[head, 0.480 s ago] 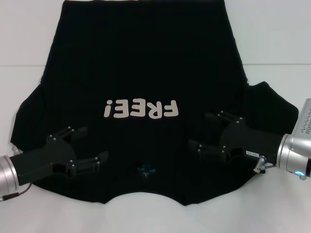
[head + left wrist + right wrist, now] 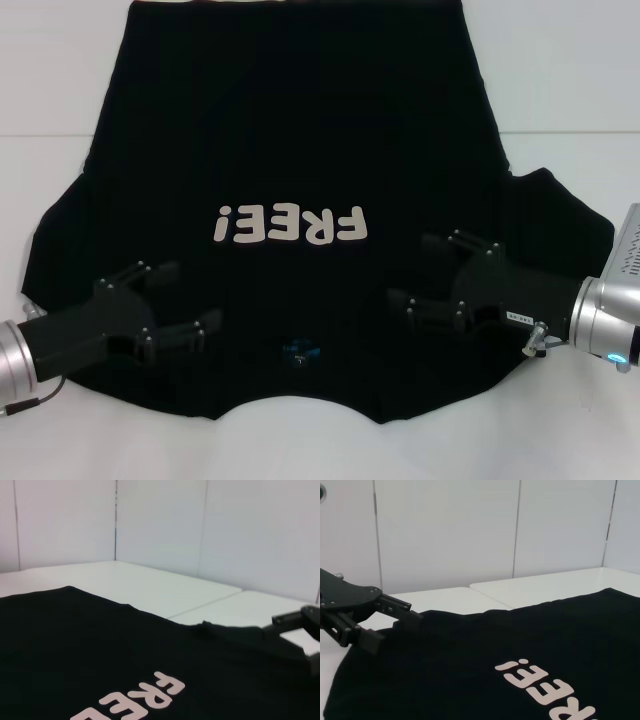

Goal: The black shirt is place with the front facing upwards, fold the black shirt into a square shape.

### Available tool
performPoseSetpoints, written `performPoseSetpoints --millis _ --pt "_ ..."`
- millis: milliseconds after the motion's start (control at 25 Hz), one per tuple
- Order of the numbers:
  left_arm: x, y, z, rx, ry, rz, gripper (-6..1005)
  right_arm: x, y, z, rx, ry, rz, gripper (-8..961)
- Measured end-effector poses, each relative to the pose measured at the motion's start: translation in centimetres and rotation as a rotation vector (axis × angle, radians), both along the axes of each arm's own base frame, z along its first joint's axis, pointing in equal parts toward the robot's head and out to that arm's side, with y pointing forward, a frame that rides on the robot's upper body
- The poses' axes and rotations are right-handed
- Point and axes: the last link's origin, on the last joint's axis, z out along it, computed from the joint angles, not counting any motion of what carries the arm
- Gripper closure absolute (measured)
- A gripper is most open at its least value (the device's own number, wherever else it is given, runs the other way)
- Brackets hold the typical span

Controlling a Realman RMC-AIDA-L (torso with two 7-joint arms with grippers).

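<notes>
Shirt [image 2: 300, 150] lies flat, print up, collar at the tabletop's [image 2: 570, 80] near edge. Left gripper [image 2: 185, 300] and right gripper [image 2: 420, 270] hover wide open over the shoulders; each should probably pinch one layer evenly.

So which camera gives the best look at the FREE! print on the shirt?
The head view: the whole FREE! print shows there, on the black shirt between the left gripper and right gripper. The left wrist view catches only part of it at the frame edge; the right wrist view cuts off its beginning.
</notes>
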Motion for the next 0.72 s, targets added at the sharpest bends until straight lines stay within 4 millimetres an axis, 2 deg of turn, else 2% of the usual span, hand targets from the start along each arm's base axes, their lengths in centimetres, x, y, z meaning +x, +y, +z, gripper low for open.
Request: performPoseSetpoints --millis 80,240,360,520,720 --pt "0.0 0.3 0.8 -0.013 -0.078 0.082 48 0.0 0.0 0.0 -0.006 0.009 -0.013 29" --pt "-0.1 1.8 4.5 -0.097 -0.291 0.328 48 0.0 0.0 0.0 -0.014 0.018 -0.033 29" --pt "-0.4 2.9 7.2 -0.153 -0.384 0.461 49 0.0 0.0 0.0 -0.018 0.018 -0.035 29" --pt "-1.7 4.5 10.4 -0.104 -0.414 0.643 49 0.2 -0.1 0.0 -0.021 0.017 -0.043 28" --pt "-4.4 5.6 12.1 0.03 -0.366 0.819 49 0.3 -0.3 -0.1 -0.027 0.013 -0.043 28"
